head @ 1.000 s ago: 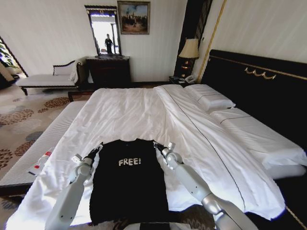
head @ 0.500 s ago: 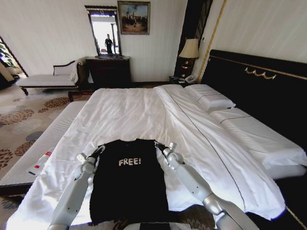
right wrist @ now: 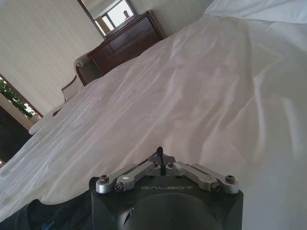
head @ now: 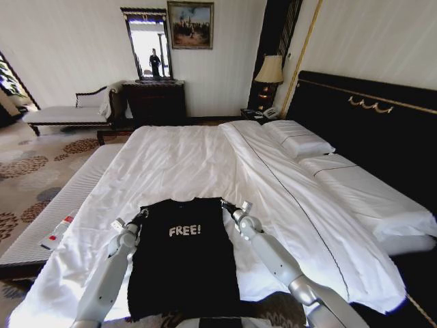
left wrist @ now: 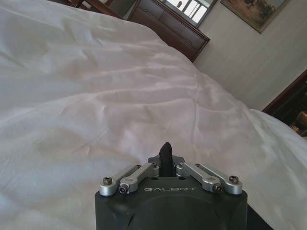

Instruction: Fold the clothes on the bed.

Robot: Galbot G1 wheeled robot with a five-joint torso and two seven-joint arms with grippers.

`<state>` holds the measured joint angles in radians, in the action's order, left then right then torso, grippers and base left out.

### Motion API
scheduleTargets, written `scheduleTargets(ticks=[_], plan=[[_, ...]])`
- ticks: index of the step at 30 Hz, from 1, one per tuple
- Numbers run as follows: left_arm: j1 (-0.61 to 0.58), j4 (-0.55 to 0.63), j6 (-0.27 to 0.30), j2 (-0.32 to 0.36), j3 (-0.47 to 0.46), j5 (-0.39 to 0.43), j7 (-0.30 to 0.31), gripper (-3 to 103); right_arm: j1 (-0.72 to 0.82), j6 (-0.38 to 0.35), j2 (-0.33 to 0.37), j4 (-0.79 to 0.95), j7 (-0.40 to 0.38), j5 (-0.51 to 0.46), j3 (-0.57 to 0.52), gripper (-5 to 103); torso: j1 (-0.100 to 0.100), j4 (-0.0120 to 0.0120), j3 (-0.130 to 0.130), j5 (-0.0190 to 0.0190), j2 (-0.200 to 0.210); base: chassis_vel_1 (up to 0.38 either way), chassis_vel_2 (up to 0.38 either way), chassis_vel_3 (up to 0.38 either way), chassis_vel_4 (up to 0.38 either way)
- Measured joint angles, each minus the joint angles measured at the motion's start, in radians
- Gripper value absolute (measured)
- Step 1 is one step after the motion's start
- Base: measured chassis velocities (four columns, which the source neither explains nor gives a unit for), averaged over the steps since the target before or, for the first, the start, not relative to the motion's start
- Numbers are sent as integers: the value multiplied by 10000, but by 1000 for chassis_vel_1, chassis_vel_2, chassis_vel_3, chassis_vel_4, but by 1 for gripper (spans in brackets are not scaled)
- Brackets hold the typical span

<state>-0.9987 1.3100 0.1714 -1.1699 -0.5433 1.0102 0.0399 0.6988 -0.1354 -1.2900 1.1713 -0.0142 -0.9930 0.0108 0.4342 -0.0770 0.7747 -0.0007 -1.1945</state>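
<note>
Fabric of the T-shirt (head: 183, 263) on the bed (head: 205, 160) looks limp; we pinch its far shoulder corners, left end effector (head: 140, 216) still closing and right end effector (head: 228, 206) closed.

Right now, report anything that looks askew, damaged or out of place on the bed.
Nothing stands out. The T-shirt lies flat and straight on the bed, lettering up, its hem at the near edge. The left tool and right tool sit at its shoulders, the left still closing, the right shut. The sheet is only mildly wrinkled; the pillows are in place.
</note>
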Motion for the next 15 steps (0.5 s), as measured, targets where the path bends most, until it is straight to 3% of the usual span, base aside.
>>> scheduleTargets(ticks=[5, 15], plan=[[-148, 285, -9, 134, -161, 61, 2, 0, 6, 46, 46, 201, 2, 14, 13, 0, 0, 0, 1, 0, 0, 0, 0, 0, 0], [-483, 1664, -2, 735, -630, 613, 79, 0, -130, 263, 798, 1943, 293, -251, 19, 0, -1, -1, 0, -3, 0, 0, 0, 0, 0]])
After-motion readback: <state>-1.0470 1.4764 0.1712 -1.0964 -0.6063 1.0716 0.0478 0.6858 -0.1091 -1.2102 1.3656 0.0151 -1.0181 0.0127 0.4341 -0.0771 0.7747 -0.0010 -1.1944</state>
